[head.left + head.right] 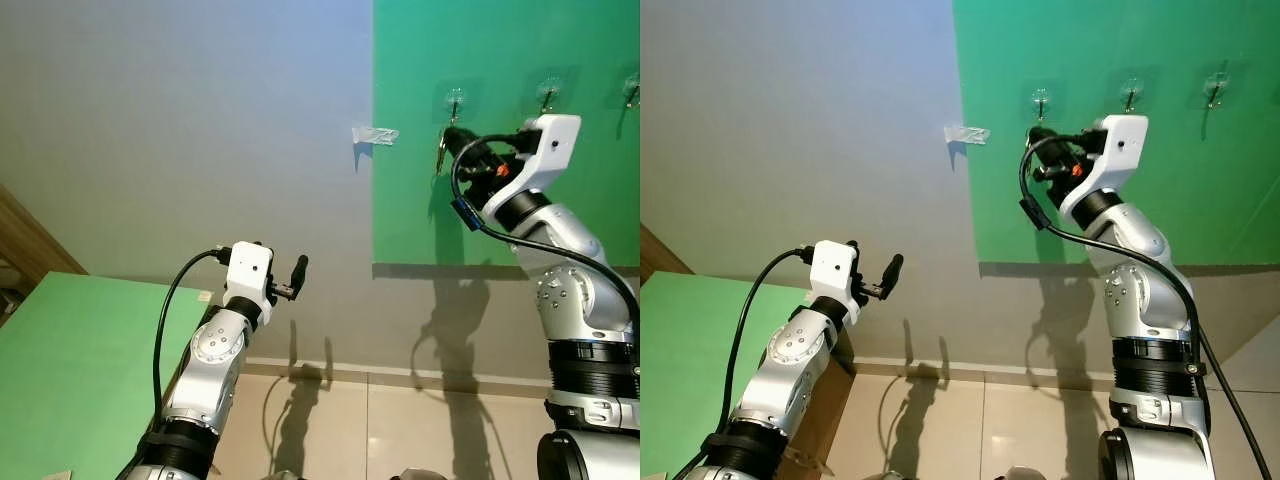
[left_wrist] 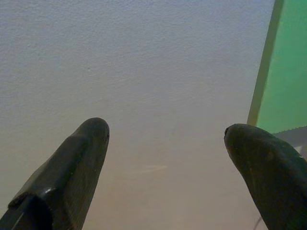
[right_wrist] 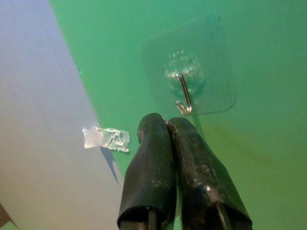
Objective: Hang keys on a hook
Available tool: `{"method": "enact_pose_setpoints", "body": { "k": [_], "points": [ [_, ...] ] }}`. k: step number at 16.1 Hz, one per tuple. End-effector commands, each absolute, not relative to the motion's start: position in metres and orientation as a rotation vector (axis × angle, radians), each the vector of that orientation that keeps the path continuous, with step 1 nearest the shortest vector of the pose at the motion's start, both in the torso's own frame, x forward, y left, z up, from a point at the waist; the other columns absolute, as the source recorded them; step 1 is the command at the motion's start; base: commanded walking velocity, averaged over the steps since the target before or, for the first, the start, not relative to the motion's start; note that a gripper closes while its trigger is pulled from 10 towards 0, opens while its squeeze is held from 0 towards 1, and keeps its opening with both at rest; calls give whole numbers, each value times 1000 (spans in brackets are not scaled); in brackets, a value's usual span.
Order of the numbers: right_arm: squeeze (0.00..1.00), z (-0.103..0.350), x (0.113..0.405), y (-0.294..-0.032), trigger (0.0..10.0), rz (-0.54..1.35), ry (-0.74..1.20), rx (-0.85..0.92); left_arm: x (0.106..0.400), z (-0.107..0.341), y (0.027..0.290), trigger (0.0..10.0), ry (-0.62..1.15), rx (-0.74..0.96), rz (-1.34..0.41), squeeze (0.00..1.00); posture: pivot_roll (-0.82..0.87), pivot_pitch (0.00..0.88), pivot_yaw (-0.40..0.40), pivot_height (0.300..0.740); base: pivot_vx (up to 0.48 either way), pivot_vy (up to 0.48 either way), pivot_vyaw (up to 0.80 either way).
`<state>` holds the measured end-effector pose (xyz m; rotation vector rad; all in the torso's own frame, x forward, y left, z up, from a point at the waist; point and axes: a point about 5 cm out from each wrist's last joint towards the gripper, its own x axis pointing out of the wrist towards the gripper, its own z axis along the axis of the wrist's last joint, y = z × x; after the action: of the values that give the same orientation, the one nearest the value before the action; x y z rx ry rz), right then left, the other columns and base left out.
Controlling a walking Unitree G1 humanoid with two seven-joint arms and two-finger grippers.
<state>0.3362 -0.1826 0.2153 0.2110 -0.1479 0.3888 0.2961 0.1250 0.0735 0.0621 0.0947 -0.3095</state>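
Observation:
Three clear adhesive hooks sit in a row on a green wall panel. My right gripper is raised just below the leftmost hook, its fingers pressed together. The metal hook is just beyond the tips in the right wrist view. A thin dark bit that looks like the keys dangles under the fingertips; the fingers hide it in the wrist view. My left gripper is held low and open, facing the bare grey wall, with nothing between its fingers.
The other two hooks lie further right on the panel. A scrap of clear tape sticks to the grey wall beside the panel's edge. A green-topped table stands at lower left, with tiled floor below.

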Motion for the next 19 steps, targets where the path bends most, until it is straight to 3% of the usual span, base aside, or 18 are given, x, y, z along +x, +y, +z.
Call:
{"method": "enact_pose_setpoints", "body": {
  "k": [1, 19],
  "points": [
    [0, 224, 336, -179, 0, 417, -185, 201, 297, 77, 128, 10000, 83, 74, -305, 0, -232, 0, 121, 740, 0, 0, 0],
    [0, 225, 344, -182, 0, 365, -177, 314, 298, 77, 128, 10000, 83, 74, -301, 0, -225, 1, 119, 740, 0, 0, 0]
  ]
}}
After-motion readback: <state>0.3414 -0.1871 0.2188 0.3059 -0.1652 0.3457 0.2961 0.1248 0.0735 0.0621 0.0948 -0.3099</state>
